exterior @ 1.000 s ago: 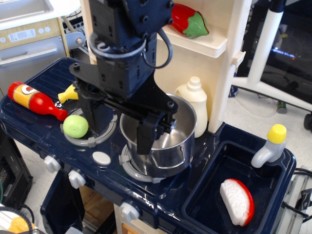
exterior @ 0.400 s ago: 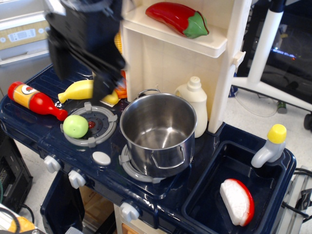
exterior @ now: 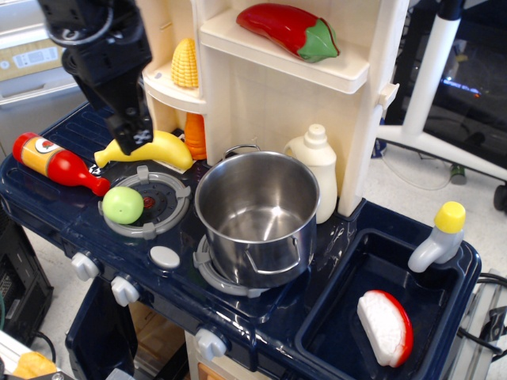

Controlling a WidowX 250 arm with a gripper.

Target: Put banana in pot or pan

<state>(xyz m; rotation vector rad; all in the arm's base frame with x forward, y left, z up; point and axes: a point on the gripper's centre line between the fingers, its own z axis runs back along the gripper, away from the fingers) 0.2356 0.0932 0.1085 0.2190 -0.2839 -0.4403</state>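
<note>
The curved yellow plastic banana (exterior: pixel 150 148) is seen near the stovetop's back edge, left of the empty steel pot (exterior: pixel 257 210); the black gripper (exterior: pixel 133 134) is lowered onto it, finger state undeterminable.

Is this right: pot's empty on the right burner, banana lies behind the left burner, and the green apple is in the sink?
Not quite. In the observation.image view the green apple sits on the left burner, not in the sink. The rest holds: the pot is empty on the right burner, and the banana lies behind the left burner.
</note>
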